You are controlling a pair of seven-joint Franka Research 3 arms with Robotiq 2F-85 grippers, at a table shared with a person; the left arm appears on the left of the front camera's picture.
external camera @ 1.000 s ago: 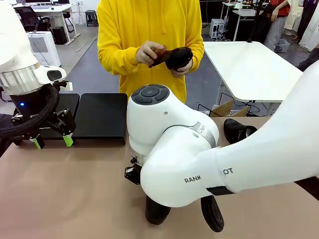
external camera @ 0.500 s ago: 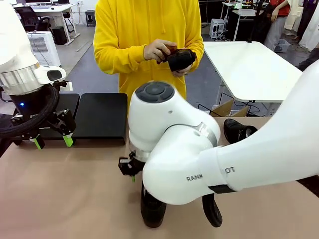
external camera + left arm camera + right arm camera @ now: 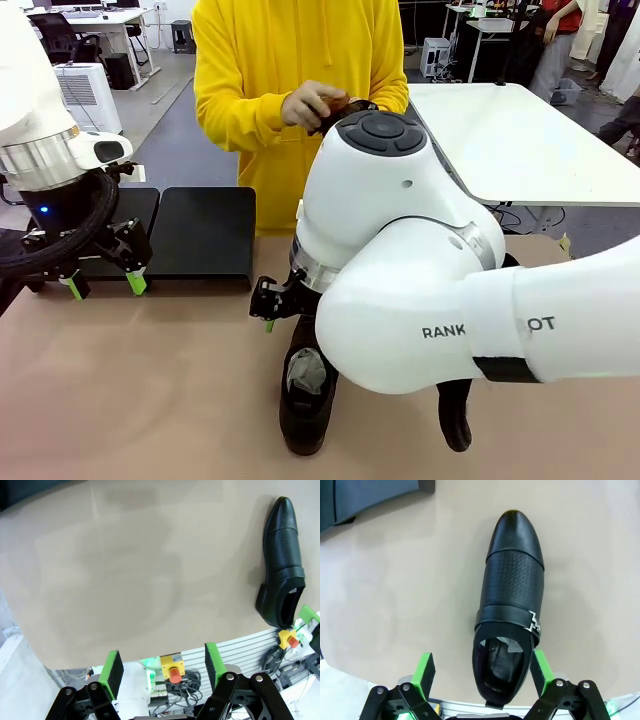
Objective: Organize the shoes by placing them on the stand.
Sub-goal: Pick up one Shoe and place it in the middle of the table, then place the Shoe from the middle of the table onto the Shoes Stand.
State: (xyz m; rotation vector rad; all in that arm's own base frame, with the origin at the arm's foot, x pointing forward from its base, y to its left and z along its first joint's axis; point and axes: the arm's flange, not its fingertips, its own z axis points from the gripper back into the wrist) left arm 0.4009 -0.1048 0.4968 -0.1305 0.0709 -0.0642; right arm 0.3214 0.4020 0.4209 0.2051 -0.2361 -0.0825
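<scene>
A glossy black shoe (image 3: 306,398) with white paper inside lies on the tan table, toe pointing toward the far side. My right gripper (image 3: 278,312) hangs just above its heel, open. In the right wrist view the shoe (image 3: 512,605) has its heel end between the spread green pads (image 3: 423,672), and my right gripper (image 3: 481,672) grips nothing. The black stand (image 3: 205,235) sits at the far left of the table, bare on top. My left gripper (image 3: 104,285) hovers open in front of the stand. The left wrist view shows my left gripper (image 3: 162,665) above bare table, with the shoe (image 3: 282,565) off to one side.
A person in a yellow hoodie stands at the far side, both hands on another black shoe (image 3: 345,105). Part of a further dark shoe (image 3: 455,415) pokes out under my right arm. A white table (image 3: 520,140) stands behind on the right.
My right gripper has opened and let go of the shoe, which now lies flat on the table. The right arm has lifted. The left arm stayed still.
</scene>
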